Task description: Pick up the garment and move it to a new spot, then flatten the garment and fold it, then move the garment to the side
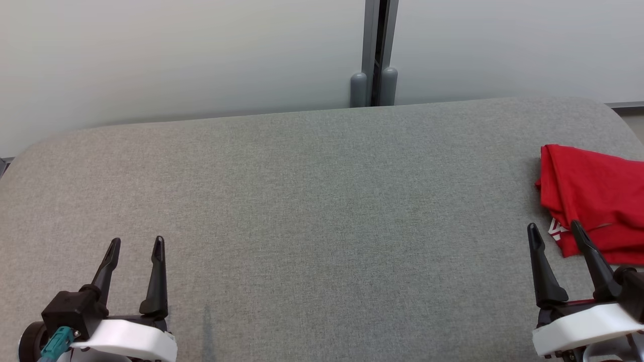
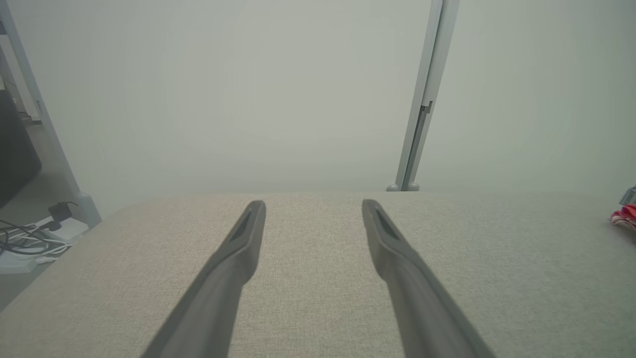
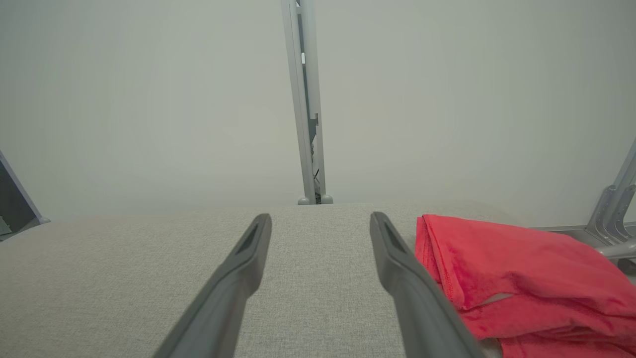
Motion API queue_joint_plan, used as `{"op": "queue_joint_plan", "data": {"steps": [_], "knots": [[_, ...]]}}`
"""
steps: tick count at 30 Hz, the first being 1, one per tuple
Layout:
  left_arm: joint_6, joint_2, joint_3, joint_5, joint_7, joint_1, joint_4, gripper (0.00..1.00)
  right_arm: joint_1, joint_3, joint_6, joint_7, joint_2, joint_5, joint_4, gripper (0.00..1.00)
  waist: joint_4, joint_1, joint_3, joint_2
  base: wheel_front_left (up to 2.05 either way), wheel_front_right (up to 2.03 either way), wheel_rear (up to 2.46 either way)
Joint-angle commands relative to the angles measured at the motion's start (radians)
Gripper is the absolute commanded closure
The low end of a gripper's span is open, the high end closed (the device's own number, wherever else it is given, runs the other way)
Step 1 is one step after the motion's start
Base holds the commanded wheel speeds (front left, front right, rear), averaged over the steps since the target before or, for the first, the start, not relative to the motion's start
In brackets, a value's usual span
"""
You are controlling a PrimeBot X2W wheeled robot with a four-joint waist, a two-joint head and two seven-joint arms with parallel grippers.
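The garment (image 1: 593,201) is red cloth with a bit of white print, lying folded in a heap at the right edge of the grey padded table (image 1: 302,201). In the right wrist view the garment (image 3: 521,278) lies just right of my right fingers. My right gripper (image 1: 553,231) stands open at the lower right, its tips at the garment's near left corner, nothing between them. My left gripper (image 1: 137,244) is open at the lower left, far from the cloth. A sliver of the garment (image 2: 625,217) shows at the right edge of the left wrist view.
A pale wall with a grey vertical post (image 1: 375,55) runs behind the table. Cables and a power strip (image 2: 35,238) lie on the floor past the table's left end. A grey metal frame (image 3: 616,209) stands beyond the right end.
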Motion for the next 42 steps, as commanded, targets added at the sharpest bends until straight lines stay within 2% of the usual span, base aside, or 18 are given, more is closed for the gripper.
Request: {"op": "queue_joint_plan", "data": {"steps": [1,26,27,31,42], "knots": [[0.005,0.008,0.001,-0.008,-0.006,-0.015,0.003,0.00,-0.006,-0.004,0.000,-0.006,-0.002,0.004,-0.003,0.00,0.000,0.0000,0.000,-0.0001,0.00,0.00,0.00],[0.015,0.017,-0.007,-0.016,-0.005,-0.015,0.008,0.00,0.001,-0.006,0.000,-0.013,-0.002,0.016,0.005,0.00,0.006,0.0000,-0.008,-0.0001,0.00,0.00,0.00],[0.010,0.010,-0.009,-0.016,-0.004,-0.003,0.009,1.00,0.001,-0.002,0.000,-0.007,0.000,0.011,0.008,1.00,0.006,0.0000,-0.008,-0.0001,0.00,0.00,0.00],[0.007,-0.008,-0.015,-0.033,-0.001,0.008,0.024,1.00,0.001,-0.006,0.000,0.002,0.006,0.029,0.035,1.00,0.006,0.0000,-0.008,-0.0001,0.00,0.00,0.00],[-0.041,-0.045,-0.020,-0.213,-0.013,-0.030,0.067,1.00,-0.062,-0.075,0.000,0.089,-0.006,0.224,0.118,1.00,0.009,0.0000,-0.009,-0.0001,0.00,0.00,0.00]]}}
